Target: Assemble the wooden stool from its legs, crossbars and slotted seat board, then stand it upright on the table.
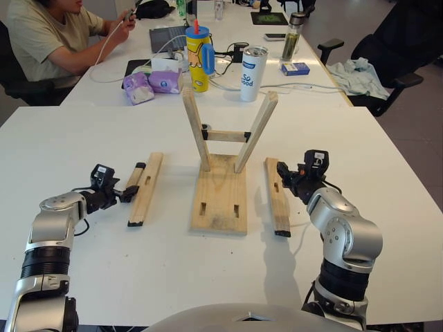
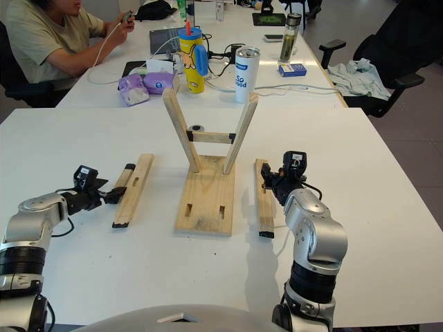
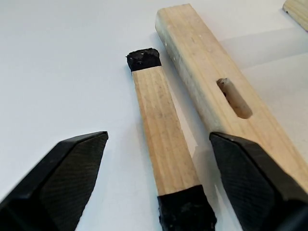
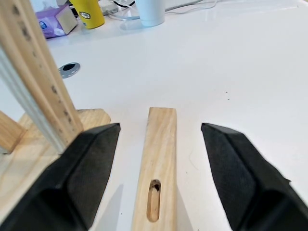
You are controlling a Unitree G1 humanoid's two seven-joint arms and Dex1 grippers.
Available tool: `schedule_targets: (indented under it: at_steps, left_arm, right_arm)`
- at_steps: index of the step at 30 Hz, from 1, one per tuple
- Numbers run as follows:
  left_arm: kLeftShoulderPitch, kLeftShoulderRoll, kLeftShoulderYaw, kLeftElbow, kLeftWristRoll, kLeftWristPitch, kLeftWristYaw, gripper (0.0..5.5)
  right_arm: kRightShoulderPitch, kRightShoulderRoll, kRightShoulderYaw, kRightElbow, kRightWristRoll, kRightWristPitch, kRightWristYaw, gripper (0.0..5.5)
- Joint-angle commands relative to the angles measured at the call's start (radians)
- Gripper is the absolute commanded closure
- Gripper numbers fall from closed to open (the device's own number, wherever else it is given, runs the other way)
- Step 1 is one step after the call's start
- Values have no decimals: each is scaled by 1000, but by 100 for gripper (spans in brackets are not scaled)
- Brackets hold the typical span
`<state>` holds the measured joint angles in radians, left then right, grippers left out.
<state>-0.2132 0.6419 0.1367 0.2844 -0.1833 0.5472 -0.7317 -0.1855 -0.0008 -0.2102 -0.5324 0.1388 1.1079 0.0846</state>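
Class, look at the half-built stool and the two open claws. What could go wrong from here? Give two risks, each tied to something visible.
1. The left claw straddles the thin crossbar, which lies right beside a loose slotted leg. Closing could catch or shove that leg too.
2. The right claw hovers over the other loose leg, near the upright legs in the seat board. A bump might loosen them.
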Motion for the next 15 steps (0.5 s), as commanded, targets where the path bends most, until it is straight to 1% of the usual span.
schedule_targets:
  at_steps: [1,3,7,12,15]
  left_arm:
    - [1,-3,-5,7,13,68,52,174]
    - [9,-19,-9,-5,11,106,79,193]
    - [31,-51,-27,-39,10,157,127,255]
    - [64,-57,-59,-82,27,146,155,335]
    - [50,-58,-71,-101,30,128,165,379]
  right_arm:
    - [9,-8,12,2,4,-14,-14,232]
    - [9,-21,23,9,-6,-27,-19,232]
    - [13,-37,25,12,-23,-64,-39,232]
    - [16,-56,26,17,-46,-138,-70,232]
    - [-18,-95,31,58,-72,-186,-73,232]
